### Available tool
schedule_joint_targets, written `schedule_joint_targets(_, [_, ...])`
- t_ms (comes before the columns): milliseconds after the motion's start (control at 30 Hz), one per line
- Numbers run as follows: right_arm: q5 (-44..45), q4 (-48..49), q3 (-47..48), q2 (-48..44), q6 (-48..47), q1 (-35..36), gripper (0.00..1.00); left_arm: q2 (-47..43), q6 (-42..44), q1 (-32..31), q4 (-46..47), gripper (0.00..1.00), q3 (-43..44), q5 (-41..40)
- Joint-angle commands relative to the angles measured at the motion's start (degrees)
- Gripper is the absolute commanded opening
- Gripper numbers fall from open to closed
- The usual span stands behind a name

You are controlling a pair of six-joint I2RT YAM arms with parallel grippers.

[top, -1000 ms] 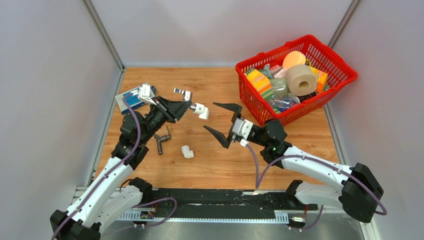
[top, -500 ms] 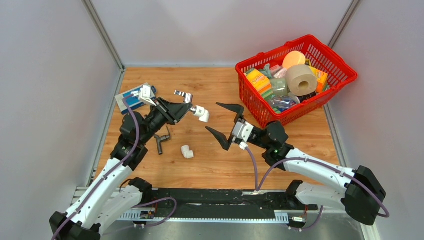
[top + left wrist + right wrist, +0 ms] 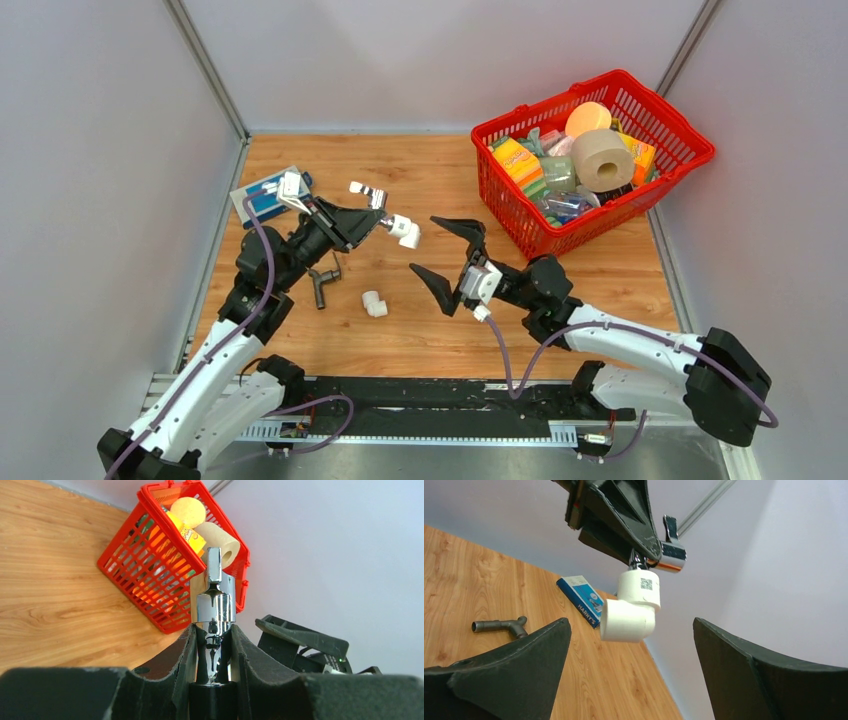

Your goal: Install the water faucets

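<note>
**While the left claw [image 3: 214, 630] grips the chrome faucet [image 3: 215, 605], the right claw [image 3: 445, 252] stands wide open**

Because the left claw is closed on its shiny body, the chrome faucet hangs above the middle of the table [image 3: 420, 165], with a white elbow fitting [image 3: 633, 607] joined to its end. The right claw faces it with fingers spread wide. The elbow is just before its open mouth, not touching. The dark grey faucet [image 3: 322, 283] lies flat on the table beside the left arm, a second white elbow [image 3: 374, 303] near it. A blue box [image 3: 262, 195] sits near the left edge. The red basket [image 3: 548, 100] fills the far right corner, its near corner close to the right claw. Bare wood is open along the back wall.
</note>
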Motion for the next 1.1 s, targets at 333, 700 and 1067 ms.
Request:
schedule_joint_targets(333, [6.9, 8.3, 2.4, 8.5, -18.8, 6.2, 0.85, 0.7, -4.0, 0.1, 4.9, 0.0, 1.7, 4.6])
schedule_joint_targets(700, [9.2, 14.2, 3.8, 13.0, -19.0, 6.4, 0.68, 1.4, -4.6, 0.2, 6.1, 0.0, 1.9, 6.2])
schedule_joint_targets(1067, [4.2, -0.8, 9.1, 9.4, -4.3, 6.0, 0.08, -0.8, 3.2, 0.1, 10.5, 0.0, -0.3, 11.1])
